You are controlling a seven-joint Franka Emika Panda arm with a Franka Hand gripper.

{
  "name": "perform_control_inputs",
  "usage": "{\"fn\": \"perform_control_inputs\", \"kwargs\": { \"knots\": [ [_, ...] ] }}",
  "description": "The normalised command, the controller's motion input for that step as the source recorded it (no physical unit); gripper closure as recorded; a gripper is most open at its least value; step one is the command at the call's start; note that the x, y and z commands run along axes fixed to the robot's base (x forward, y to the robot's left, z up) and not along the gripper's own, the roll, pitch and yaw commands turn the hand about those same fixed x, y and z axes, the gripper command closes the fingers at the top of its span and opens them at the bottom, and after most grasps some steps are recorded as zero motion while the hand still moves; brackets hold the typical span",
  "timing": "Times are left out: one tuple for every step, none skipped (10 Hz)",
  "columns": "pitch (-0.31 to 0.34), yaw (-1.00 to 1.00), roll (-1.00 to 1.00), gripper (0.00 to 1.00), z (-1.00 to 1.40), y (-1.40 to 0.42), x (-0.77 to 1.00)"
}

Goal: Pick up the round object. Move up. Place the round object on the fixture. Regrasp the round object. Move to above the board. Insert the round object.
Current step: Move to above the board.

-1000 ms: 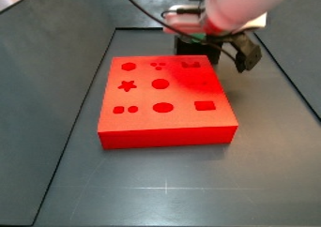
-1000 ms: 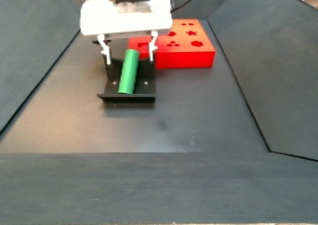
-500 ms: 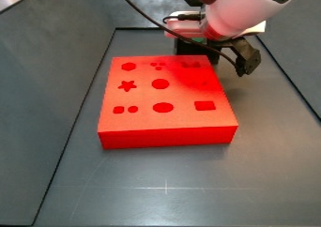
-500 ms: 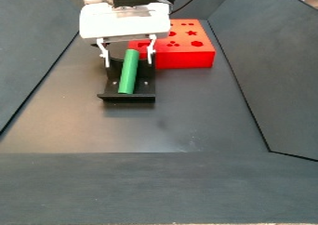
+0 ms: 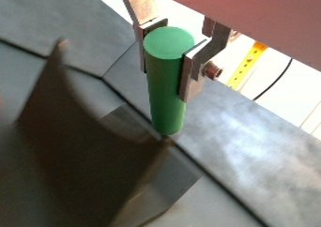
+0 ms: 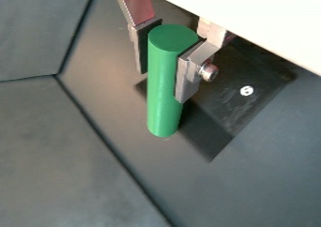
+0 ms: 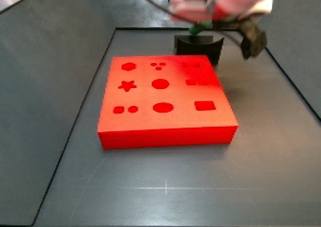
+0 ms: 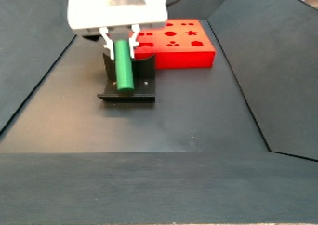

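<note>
Wrist views both show the hand (image 5: 174, 52) closed on the round object (image 5: 168, 81), silver fingers (image 6: 192, 69) pressing its upper end from two sides. The green peg hangs lengthwise below the fingers, most of its length free.

Side view: hand (image 8: 123, 43) sits just left of the middle of the scene, white body above, round object (image 8: 123, 63) gripped near its top end and tilted, lower end pointing toward the near side. Below it lies the fixture (image 8: 128, 92), dark base plate on the tabletop (image 8: 187, 126); whether the peg's lower end touches it I cannot tell. The board (image 8: 180, 43) lies just right of the fixture, far side, holes up.

From the opposite side view the board (image 7: 163, 99) fills the middle; fixture (image 7: 197, 46) stands at its far edge, hand (image 7: 211, 24) above it, blurred.
</note>
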Motion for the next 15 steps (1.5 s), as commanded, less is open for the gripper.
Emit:
{"fn": "perform_control_inputs", "kwargs": {
  "knots": [
    [-0.053,-0.02,-0.15,1.00,1.00,0.29,0.07],
    [-0.058,-0.02,-0.14,1.00,1.00,0.29,0.07],
    [-0.061,-0.03,-0.12,1.00,1.00,0.27,0.05],
    [-0.059,-0.04,-0.11,1.00,1.00,0.25,0.04],
    [-0.053,-0.05,-0.11,1.00,1.00,0.24,0.03],
    [-0.049,-0.05,-0.11,1.00,1.00,0.23,0.02],
    [-0.039,-0.06,-0.10,1.00,1.00,0.20,0.00],
    [-0.030,-0.06,-0.10,1.00,1.00,0.19,-0.01],
    [-0.018,-0.06,-0.09,1.00,0.85,0.14,-0.03],
    [-0.006,-0.05,-0.08,1.00,0.61,0.08,-0.04],
    [0.008,-0.05,-0.08,1.00,0.42,0.05,-0.04],
    [0.016,-0.05,-0.08,1.00,0.29,0.04,-0.04],
    [-0.040,-0.12,-1.00,1.00,0.28,-1.00,-0.46],
    [-0.046,-0.12,-1.00,1.00,0.28,-1.00,-0.46],
    [-0.055,-0.13,-1.00,1.00,0.29,-1.00,-0.48]
  ]
}}
